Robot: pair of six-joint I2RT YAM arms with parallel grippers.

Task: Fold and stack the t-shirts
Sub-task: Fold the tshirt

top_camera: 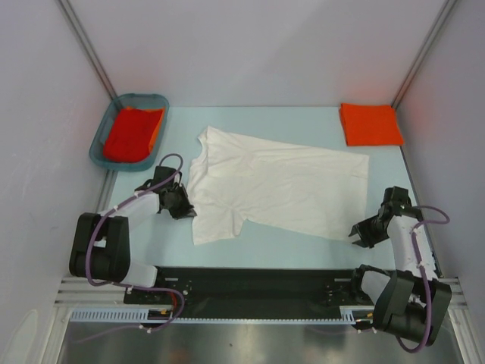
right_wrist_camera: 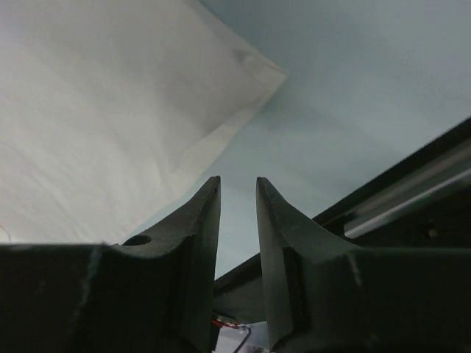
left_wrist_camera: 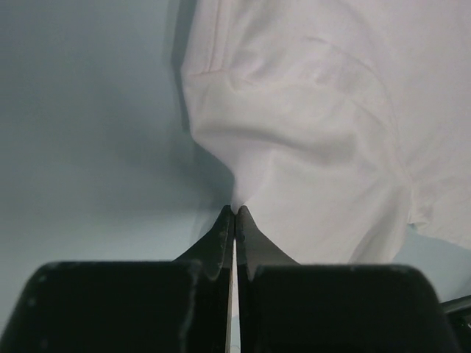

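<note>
A white t-shirt (top_camera: pixel 276 186) lies spread across the pale blue table (top_camera: pixel 288 250), collar toward the left arm and hem toward the right, only plain white cloth showing on its upturned side. The left gripper (left_wrist_camera: pixel 234 213) is clenched on a small peak of the shirt's cloth, which rises in folds from the tabletop to the pinched fingertips; seen from above, the same left gripper (top_camera: pixel 184 206) sits at the shirt's left edge beside the near sleeve, its tips hidden under its own body. The right gripper (right_wrist_camera: pixel 238 187) hovers just off the shirt's near right corner (right_wrist_camera: pixel 243 73), fingers narrowly parted with bare table visible in the gap and nothing between them; the wrist camera cuts off most of the garment and catches a black rail (right_wrist_camera: pixel 412 184) at the table's near edge. From above, the right gripper's jaws can be seen slightly parted. At the far left a teal basket (top_camera: pixel 103 130) holds bunched orange-red cloth (top_camera: pixel 132 133), and at the far right corner lies a folded orange-red cloth (top_camera: pixel 371 123); whether either is one garment or several cannot be told
</note>
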